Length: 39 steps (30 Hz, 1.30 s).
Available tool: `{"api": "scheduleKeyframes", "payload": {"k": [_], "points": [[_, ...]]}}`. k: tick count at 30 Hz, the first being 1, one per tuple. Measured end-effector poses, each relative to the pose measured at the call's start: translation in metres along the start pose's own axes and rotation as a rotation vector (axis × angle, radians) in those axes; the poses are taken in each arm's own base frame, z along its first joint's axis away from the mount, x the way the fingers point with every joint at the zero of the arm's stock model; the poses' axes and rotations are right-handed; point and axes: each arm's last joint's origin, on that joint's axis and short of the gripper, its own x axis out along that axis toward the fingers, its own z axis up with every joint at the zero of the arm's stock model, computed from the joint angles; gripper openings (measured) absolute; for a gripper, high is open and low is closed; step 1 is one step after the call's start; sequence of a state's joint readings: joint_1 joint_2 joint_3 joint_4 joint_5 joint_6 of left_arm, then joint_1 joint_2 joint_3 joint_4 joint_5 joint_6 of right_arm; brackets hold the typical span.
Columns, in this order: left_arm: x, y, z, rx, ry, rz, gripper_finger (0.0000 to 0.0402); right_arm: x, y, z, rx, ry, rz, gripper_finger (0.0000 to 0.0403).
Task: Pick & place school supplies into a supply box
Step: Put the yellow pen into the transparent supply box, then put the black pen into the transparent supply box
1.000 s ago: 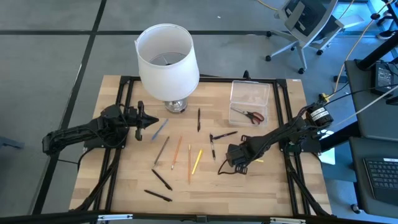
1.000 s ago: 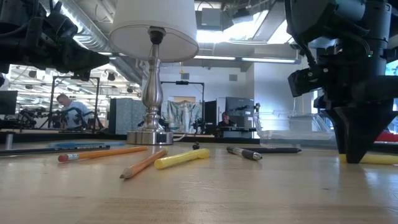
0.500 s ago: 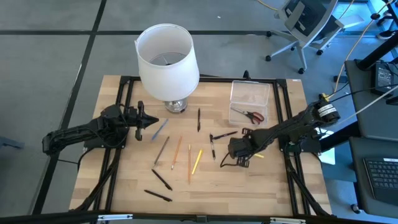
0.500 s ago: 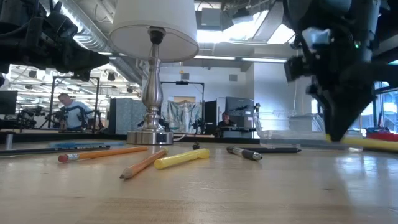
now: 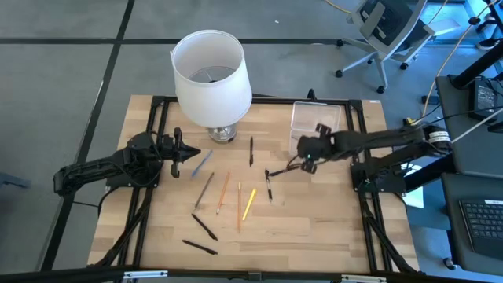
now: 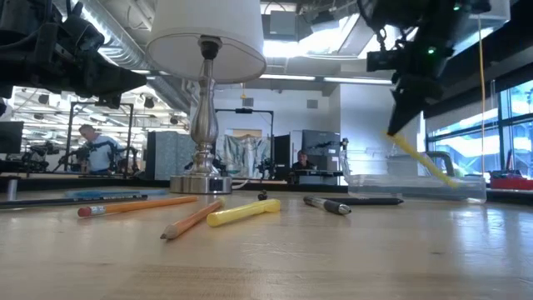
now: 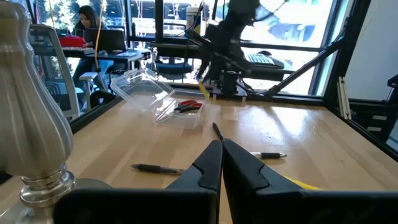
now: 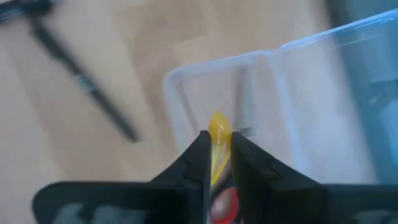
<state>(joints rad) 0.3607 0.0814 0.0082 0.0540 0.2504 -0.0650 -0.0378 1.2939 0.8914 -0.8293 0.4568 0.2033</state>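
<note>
My right gripper hovers at the near edge of the clear supply box, shut on a yellow pen. In the left wrist view red-handled scissors lie inside the box. Several pencils and pens lie flat on the wood, among them a yellow marker, an orange pencil, a grey pencil and black pens. My left gripper waits shut above the table's left part, beside a blue pencil. My right gripper pinches the yellow pen's upper end between its two fingers, which point down from above. The pen is lifted clear and hangs slanting below the fingers, its lower end near the box's rim.
A table lamp with a big white shade stands at the far edge left of the box; its metal base is close to my left gripper. Black pens lie near the near edge. The wood to the right of the pens is bare.
My right gripper has risen from the table, lifting the yellow pen clear, and has swung toward the far edge up to the supply box. The pen, which lay flat on the wood, now hangs slanting below the fingers.
</note>
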Motion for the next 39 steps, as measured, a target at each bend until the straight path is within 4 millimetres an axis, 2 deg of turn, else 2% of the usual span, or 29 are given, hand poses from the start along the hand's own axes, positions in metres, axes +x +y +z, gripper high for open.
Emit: {"api": "scheduleKeyframes", "payload": {"k": [9, 16, 19, 25, 33, 39], "points": [[0.0, 0.0, 0.0, 0.008, 0.0, 0.0, 0.0006, 0.004, -0.043, 0.021, 0.04, -0.055, -0.04, 0.0006], [0.0, 0.0, 0.0, 0.026, 0.0, 0.0, 0.0008, 0.017, -0.054, 0.021, 0.061, -0.016, 0.083, 0.0028], [0.0, 0.0, 0.0, 0.026, 0.0, 0.0, 0.0006, 0.025, -0.048, 0.022, 0.059, -0.027, 0.17, 0.0034], [0.0, 0.0, 0.0, 0.026, 0.0, -0.001, 0.0008, 0.042, -0.023, 0.025, 0.015, -0.066, 0.36, 0.0036], [0.0, 0.0, 0.0, 0.026, 0.0, -0.001, 0.0008, 0.051, 0.009, 0.033, -0.214, -0.141, 0.49, 0.0041], [0.0, 0.0, 0.0, 0.026, 0.0, -0.001, 0.0006, 0.062, 0.035, 0.037, -0.254, -0.164, 0.535, 0.01]]}}
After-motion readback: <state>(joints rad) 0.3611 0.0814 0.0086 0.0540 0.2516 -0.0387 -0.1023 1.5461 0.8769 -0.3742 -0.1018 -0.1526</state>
